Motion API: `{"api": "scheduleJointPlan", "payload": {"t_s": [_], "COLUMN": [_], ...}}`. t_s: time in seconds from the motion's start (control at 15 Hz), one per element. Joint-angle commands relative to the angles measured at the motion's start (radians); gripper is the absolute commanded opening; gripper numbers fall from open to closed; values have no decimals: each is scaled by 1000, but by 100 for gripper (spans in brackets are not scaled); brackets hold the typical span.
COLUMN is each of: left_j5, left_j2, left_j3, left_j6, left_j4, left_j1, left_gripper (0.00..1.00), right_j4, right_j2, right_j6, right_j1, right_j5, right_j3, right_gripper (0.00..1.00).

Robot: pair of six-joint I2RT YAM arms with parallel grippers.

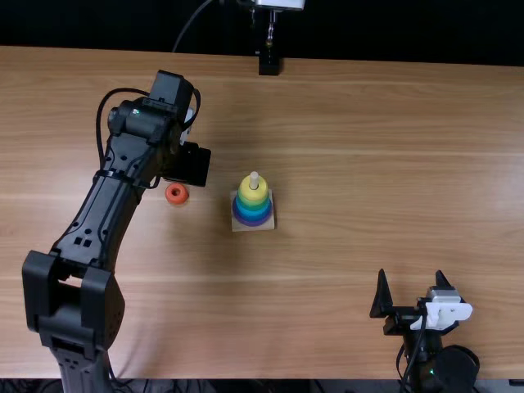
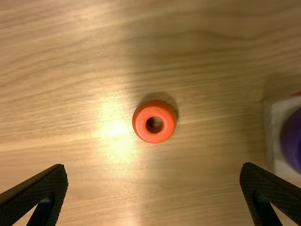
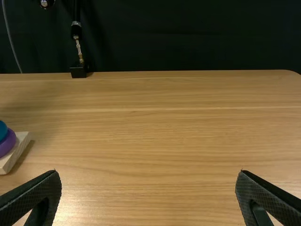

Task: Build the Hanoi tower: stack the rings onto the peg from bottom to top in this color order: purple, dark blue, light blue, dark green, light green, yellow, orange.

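In the top view, the left arm [image 1: 98,209], a jointed run of matt black segments, reaches over the light brown, streaky-grained table [image 1: 368,164]. Its boxy left gripper [image 1: 189,166] shows beside the orange ring [image 1: 177,195], a small, smooth, rounded thing lying flat on the wood, well apart from the base [image 1: 255,228]. That base is a square slab of pale wood, and its peg [image 1: 254,178] stands upright, the light, rounded tip poking out above the yellow ring [image 1: 253,193]. Below yellow the stack widens through greens and blues to the purple ring [image 1: 253,223] on the slab. The right gripper [image 1: 412,286] is over the near part of the table, its pointed fingers spread.

In the left wrist view, the fingers are wide apart, dark and finely ridged on their inner faces. The orange ring lies ahead of them, touching neither, its round hole facing up.

In the right wrist view, the fingers stand well apart too, with a meshed black texture and bare table between them. A corner of the base shows, with curved rims of purple and blue on it. Beyond the table hangs dark cloth [image 3: 188,35].
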Motion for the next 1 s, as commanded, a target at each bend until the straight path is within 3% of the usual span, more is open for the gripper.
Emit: {"api": "scheduleJointPlan", "payload": {"t_s": [0.0,0.4,0.47,0.6,0.67,0.93], "left_j5": [-10,-6,9,95,115,117], "left_j2": [32,41,41,49,55,76], "left_j3": [-15,-179,-188,-188,-188,-190], "left_j6": [63,76,76,76,76,74], "left_j4": [-4,28,55,116,136,155], "left_j1": [27,36,36,36,36,35], "left_gripper": [100,100,100,100,100,100], "right_j4": [-71,-71,-71,-71,-71,-69], "right_j2": [-13,-13,-13,-13,-13,-13], "right_j6": [0,0,0,0,0,0], "right_j1": [-7,-7,-7,-7,-7,-7], "right_j5": [-6,-6,-6,-6,-6,-6], "right_j3": [-41,-41,-41,-41,-41,-41], "right_gripper": [100,100,100,100,100,100]}}
